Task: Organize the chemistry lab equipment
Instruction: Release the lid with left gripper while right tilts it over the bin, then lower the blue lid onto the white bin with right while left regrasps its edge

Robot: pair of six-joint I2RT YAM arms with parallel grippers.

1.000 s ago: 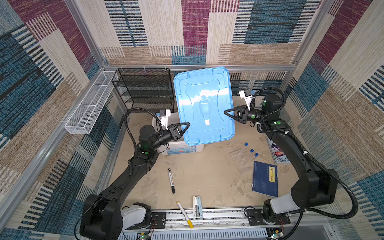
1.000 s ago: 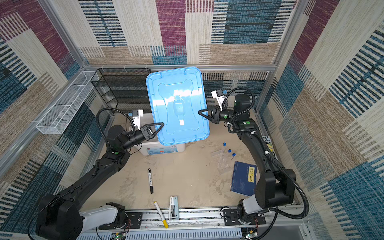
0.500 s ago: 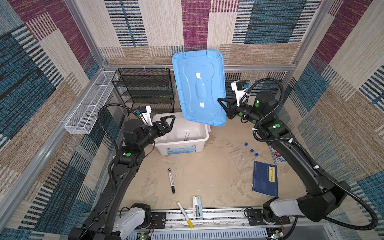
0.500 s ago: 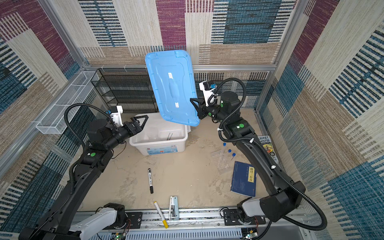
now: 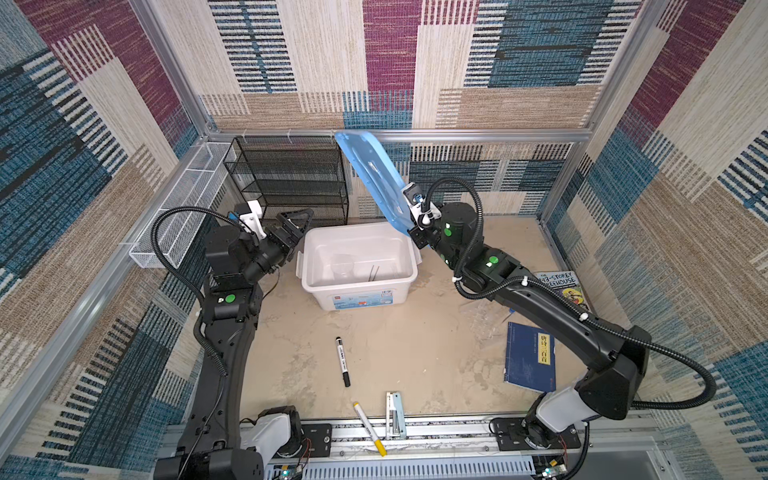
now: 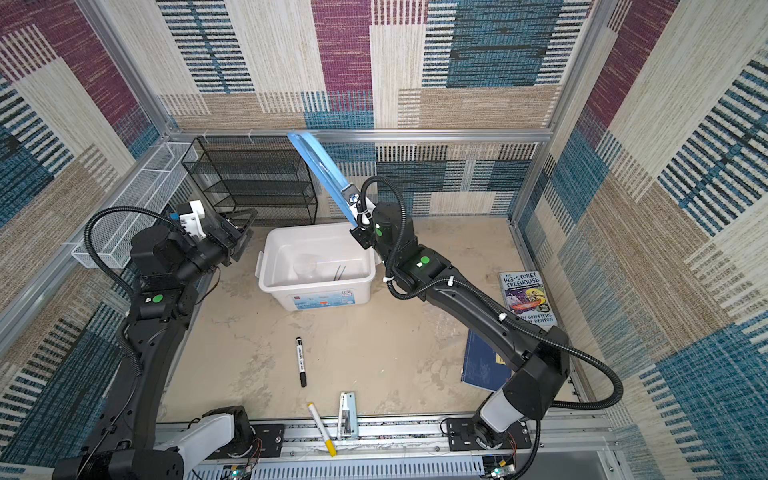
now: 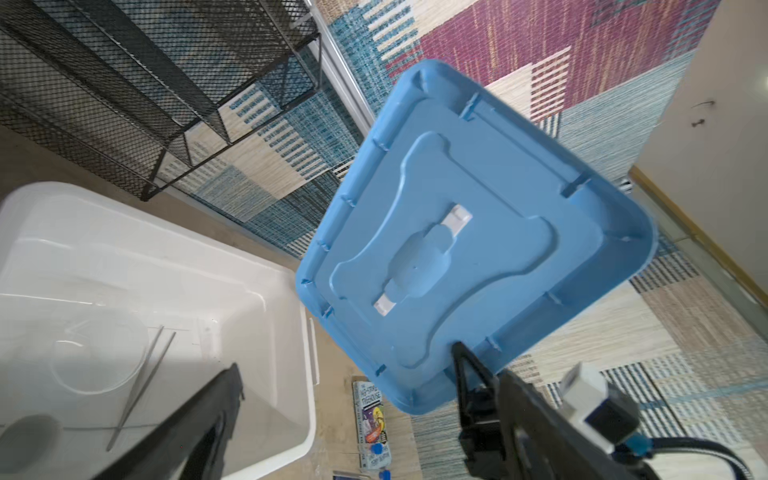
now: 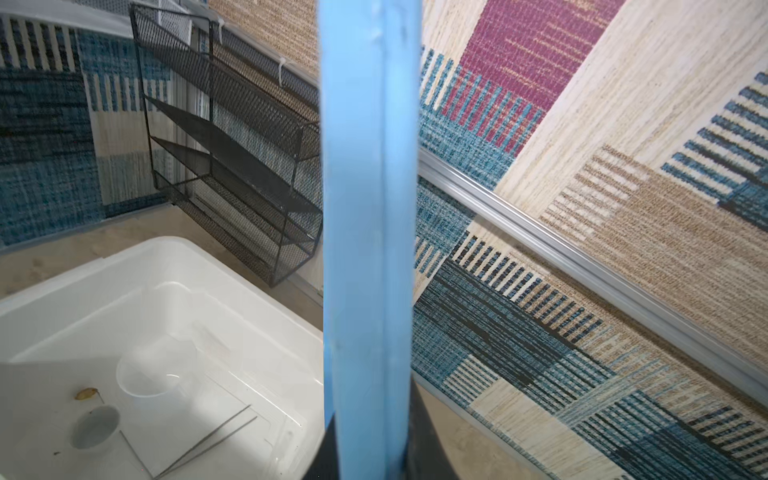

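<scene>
So the blue lid is off the white bin now, tipped on edge with only the right gripper pinching its rim. The left gripper has let go and sits beside the bin, jaws spread. The beaker, tweezers and dish sit inside the bin, on the sandy table between patchwork-carpet walls.

Glossy plast. lid, plast. bin, metal tweezers

Two books, two marker pens, one lid, one beaker.
</scene>
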